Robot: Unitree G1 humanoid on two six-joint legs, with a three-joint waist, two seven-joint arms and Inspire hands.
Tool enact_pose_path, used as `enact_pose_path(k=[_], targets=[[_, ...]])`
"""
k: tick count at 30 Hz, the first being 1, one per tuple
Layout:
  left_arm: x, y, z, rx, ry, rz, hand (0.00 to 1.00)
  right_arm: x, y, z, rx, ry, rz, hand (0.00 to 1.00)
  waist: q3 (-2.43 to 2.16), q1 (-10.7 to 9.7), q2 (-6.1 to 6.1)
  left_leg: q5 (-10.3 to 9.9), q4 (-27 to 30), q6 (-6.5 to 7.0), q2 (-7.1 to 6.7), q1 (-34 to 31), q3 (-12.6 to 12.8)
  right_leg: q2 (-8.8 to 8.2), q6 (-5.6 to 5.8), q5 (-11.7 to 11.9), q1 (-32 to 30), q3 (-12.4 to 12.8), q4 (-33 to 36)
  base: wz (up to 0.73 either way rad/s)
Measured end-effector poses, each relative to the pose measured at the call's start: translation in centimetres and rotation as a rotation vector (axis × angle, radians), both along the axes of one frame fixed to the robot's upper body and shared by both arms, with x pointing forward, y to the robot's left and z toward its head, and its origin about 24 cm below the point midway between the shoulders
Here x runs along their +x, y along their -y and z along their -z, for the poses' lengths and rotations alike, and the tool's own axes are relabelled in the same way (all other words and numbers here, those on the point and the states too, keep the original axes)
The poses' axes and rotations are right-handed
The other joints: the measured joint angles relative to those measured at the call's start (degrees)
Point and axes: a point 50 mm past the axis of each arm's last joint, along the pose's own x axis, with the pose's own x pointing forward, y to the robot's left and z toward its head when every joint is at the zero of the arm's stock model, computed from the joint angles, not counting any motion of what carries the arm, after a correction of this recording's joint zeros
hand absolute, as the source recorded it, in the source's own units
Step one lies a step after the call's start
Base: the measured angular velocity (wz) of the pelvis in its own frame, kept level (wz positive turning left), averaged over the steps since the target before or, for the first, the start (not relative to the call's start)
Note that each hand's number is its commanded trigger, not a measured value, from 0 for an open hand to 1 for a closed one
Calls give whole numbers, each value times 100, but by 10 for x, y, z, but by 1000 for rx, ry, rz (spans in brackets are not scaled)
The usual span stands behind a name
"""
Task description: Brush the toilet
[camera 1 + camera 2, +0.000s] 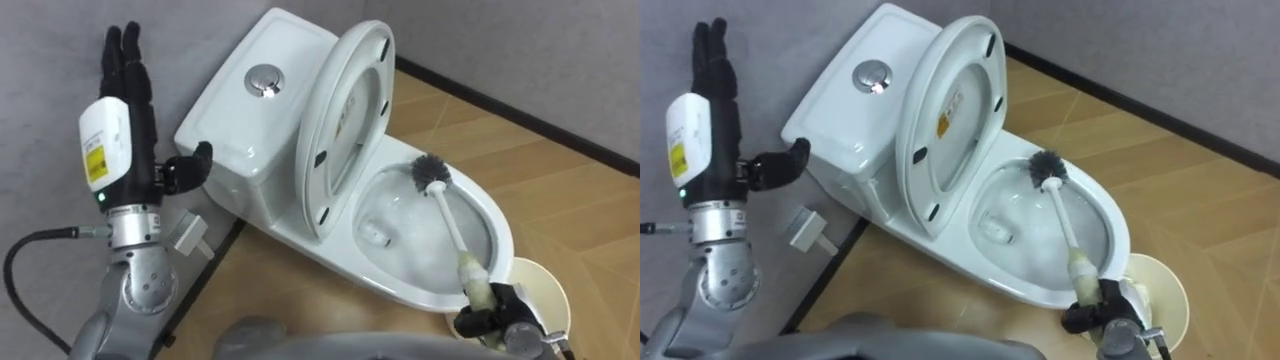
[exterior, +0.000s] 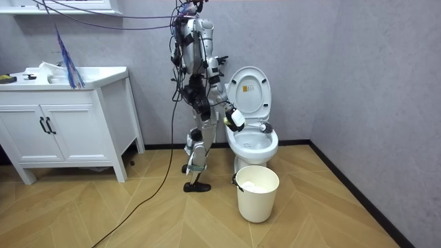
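Note:
The white toilet [image 1: 495,215] stands against the wall with its seat and lid [image 1: 345,120] raised. A toilet brush [image 1: 430,172] with dark bristles and a white shaft leans into the bowl, and its head rests on the bowl's far inner wall. My right hand [image 1: 490,315] is at the bowl's near rim, shut on the brush's handle. My left hand [image 1: 125,100] is raised beside the tank [image 1: 240,110], fingers straight up and thumb out towards the tank, holding nothing. In the room view I stand upright at the toilet [image 2: 253,141], on the room view's left of it.
A cream waste bin [image 1: 545,290] stands on the wood floor just in front of the bowl, by my right hand. A small grey-white block [image 1: 190,235] is fixed on the wall beside the toilet. A white sink cabinet [image 2: 65,131] stands at the room view's left.

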Motion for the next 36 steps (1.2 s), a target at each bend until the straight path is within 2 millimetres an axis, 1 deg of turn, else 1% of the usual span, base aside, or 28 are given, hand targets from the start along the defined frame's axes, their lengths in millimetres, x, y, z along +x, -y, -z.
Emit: enact_pose_path(k=[1, 3, 5, 7, 9, 11, 13, 15, 17, 21, 24, 26, 28, 30, 32, 33, 34, 35, 36], targets=[[0, 3, 1, 16, -4, 17, 0, -1, 2, 0, -15, -21, -30, 100, -1, -50, 5, 3, -16, 2, -2, 6, 2, -3, 0, 0, -1, 4, 0, -3], [0, 7, 2, 30, -14, 39, 0, -8, 5, 1, -38, -82, -66, 100, -2, -66, 6, 12, -56, 5, 1, 32, 39, -6, 0, 0, -10, 47, -1, -10], [-1, 11, 7, 30, -49, 59, 0, -15, 9, 2, -57, -139, -92, 100, 0, -53, 6, 39, -159, 4, 9, 115, 146, -10, 0, 0, -18, 172, -4, -23], [-2, 12, 13, 33, -91, 67, 0, -16, 11, 2, -60, -155, -103, 100, 5, -74, 20, 52, -224, 6, 13, 171, 195, -13, 1, 0, -24, 233, -6, -19], [-2, 12, 17, 34, -117, 74, 0, -17, 12, 1, -72, -164, -137, 100, 11, -122, 31, 55, -250, 6, 13, 193, 191, -13, 1, 1, -19, 259, -6, -9], [-2, 11, 21, 53, -149, 81, 0, -15, 13, 1, -96, -183, -218, 100, 11, -214, 30, 57, -274, 9, 16, 189, 239, -16, 1, 1, -41, 268, -3, -2], [-3, 11, 25, 77, -175, 90, 0, -11, 13, 0, -115, -192, -282, 100, 6, -207, 38, 61, -280, 15, 22, 163, 294, -16, 5, 3, -95, 301, 2, -12], [-1, 12, 32, 95, -208, 108, 0, -9, 13, -1, -130, -196, -326, 100, 8, -216, 40, 73, -290, 19, 13, 149, 297, -25, 10, 6, -120, 320, 4, -4], [1, 12, 38, 102, -250, 120, 0, -6, 11, -1, -154, -211, -412, 100, 11, -221, 26, 75, -300, 22, 12, 154, 317, -28, 14, 8, -126, 339, 3, 0], [2, 9, 47, 113, -310, 115, 0, -5, 10, -1, -175, -225, -484, 100, 7, -212, 12, 76, -321, 23, 12, 189, 337, -32, 16, 9, -120, 401, 2, -7], [3, 5, 56, 125, -381, 107, 0, -2, 11, -1, -198, -235, -520, 100, -8, -219, -31, 78, -329, 23, 13, 195, 333, -30, 16, 9, -123, 416, -4, 0], [1, 1, 64, 133, -436, 89, 0, -2, 12, -2, -218, -244, -541, 100, -30, -217, -84, 78, -328, 23, 16, 194, 327, -26, 16, 9, -122, 412, -10, 0], [-1, -1, 70, 135, -473, 82, 0, 1, 12, -2, -239, -247, -557, 100, -28, -215, -105, 78, -326, 23, 17, 177, 321, -27, 16, 10, -135, 402, -8, 0], [1, 1, 69, 140, -470, 94, 0, 6, 14, -4, -267, -244, -580, 100, -39, -202, -121, 78, -306, 23, 17, 90, 315, -30, 16, 10, -212, 393, 6, 3], [6, 3, 71, 145, -477, 106, 0, 12, 17, -7, -291, -229, -604, 100, -26, -158, -136, 78, -302, 23, 17, 67, 304, -29, 17, 11, -222, 372, 6, 6], [7, 4, 72, 146, -478, 110, 0, 14, 18, -8, -299, -224, -615, 100, -22, -104, -142, 78, -303, 23, 19, 65, 316, -28, 17, 11, -231, 381, 10, -10], [11, 4, 72, 147, -473, 117, 0, 19, 19, -9, -315, -209, -630, 100, -25, -8, -147, 78, -299, 23, 36, 44, 342, -18, 10, 15, -288, 400, 33, -10], [15, 5, 71, 148, -463, 127, 0, 25, 19, -11, -334, -182, -636, 100, -17, 76, -160, 81, -270, 19, 45, -17, 331, -10, 0, 21, -333, 393, 56, -8], [18, 5, 70, 149, -458, 132, 0, 28, 19, -12, -344, -169, -641, 100, -11, 106, -174, 84, -266, 14, 53, -55, 331, -6, -3, 23, -382, 394, 83, 0]])
